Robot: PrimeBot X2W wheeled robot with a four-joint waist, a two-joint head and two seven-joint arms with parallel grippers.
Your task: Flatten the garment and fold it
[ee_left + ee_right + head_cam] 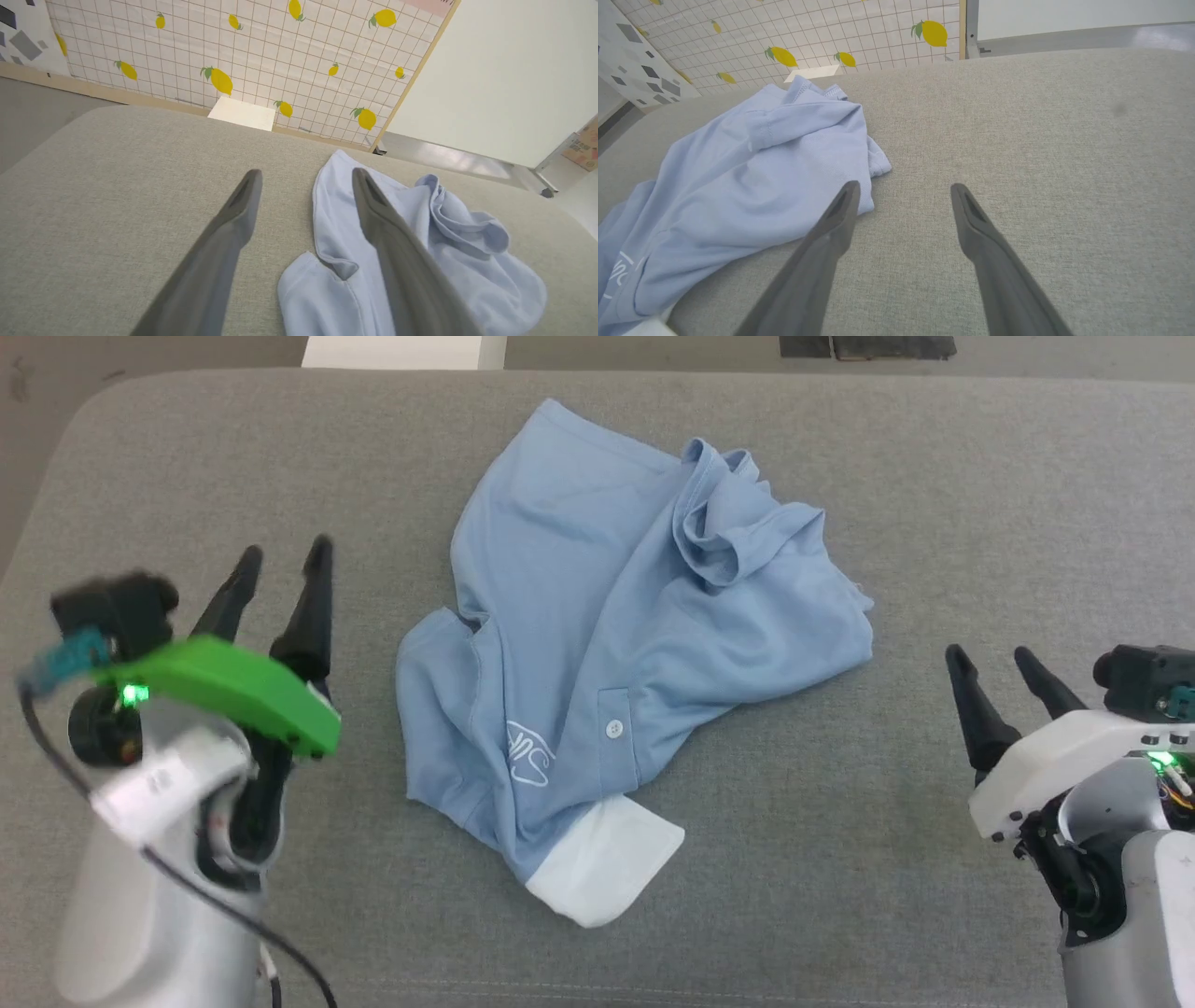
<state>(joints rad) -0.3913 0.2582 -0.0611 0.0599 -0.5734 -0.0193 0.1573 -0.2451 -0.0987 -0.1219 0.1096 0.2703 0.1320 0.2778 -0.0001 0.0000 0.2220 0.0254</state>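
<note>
The light blue polo shirt (597, 616) lies crumpled in a heap at the middle of the grey padded surface (980, 495), its white collar (607, 859) toward me and its white button (613, 729) and cursive logo (530, 758) facing up. A bunched sleeve (724, 523) sits on its far right part. My left gripper (285, 555) hovers open to the shirt's left, apart from it. At the right, my right gripper (991, 658) is open too, clear of the cloth. The shirt (420, 261) lies under my left gripper's right finger in the left wrist view; the shirt (738, 186) lies left of my right gripper (901, 189).
The grey surface has a rounded far left corner (112, 401) and bare room on both sides of the shirt. Beyond its far edge are a white panel (403, 350), a lemon-patterned tiled wall (243, 60) and a pale wall (504, 70).
</note>
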